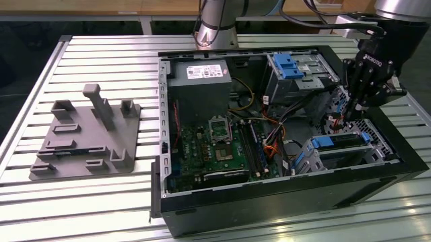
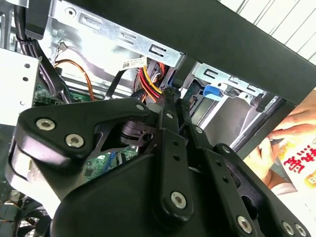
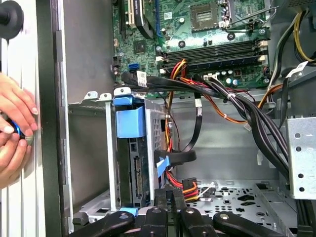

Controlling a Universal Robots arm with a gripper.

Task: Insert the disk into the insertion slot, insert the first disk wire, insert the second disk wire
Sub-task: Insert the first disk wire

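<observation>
The black pincer [image 1: 355, 116] was closed, near the top of the black computer case [image 1: 269, 201], beside red and yellow wires [image 2: 148, 81]. The silver disk in its blue plastic frame [image 3: 131, 123] sat in the low grey metal slot [image 3: 111, 163] close by.

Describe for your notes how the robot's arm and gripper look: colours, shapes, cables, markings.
The arm is a silver-grey tube with rounded joints; black cables trail beside it. The gripper is matte black with white lettering, built of flat link bars pinned by round silver screws.
</observation>
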